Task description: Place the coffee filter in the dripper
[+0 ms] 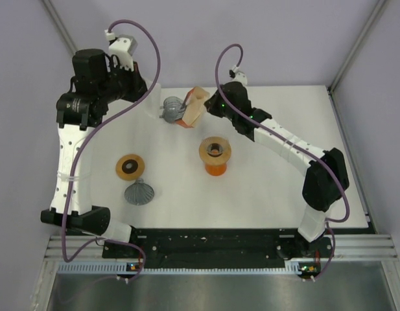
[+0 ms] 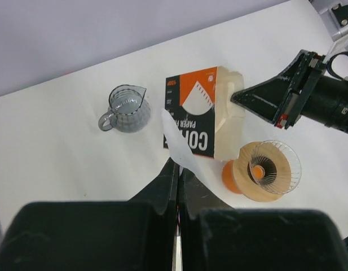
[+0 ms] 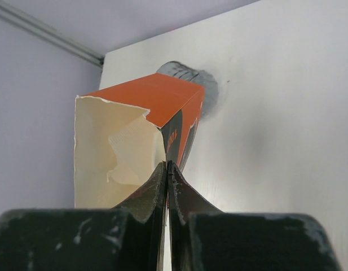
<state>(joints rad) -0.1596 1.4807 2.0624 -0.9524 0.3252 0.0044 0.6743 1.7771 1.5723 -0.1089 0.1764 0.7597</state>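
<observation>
White paper filter hangs pinched in the closed left end effector beside the box, short of the dripper, where its limp sheet could crumple on the rim or slip free; the right end effector, fingers together, holds the box.

The white table carries four things. At upper middle, a grey glass pitcher stands just beside the filter box. The orange dripper sits at centre. At lower left lie a flat brown ring and a grey ribbed funnel.
</observation>
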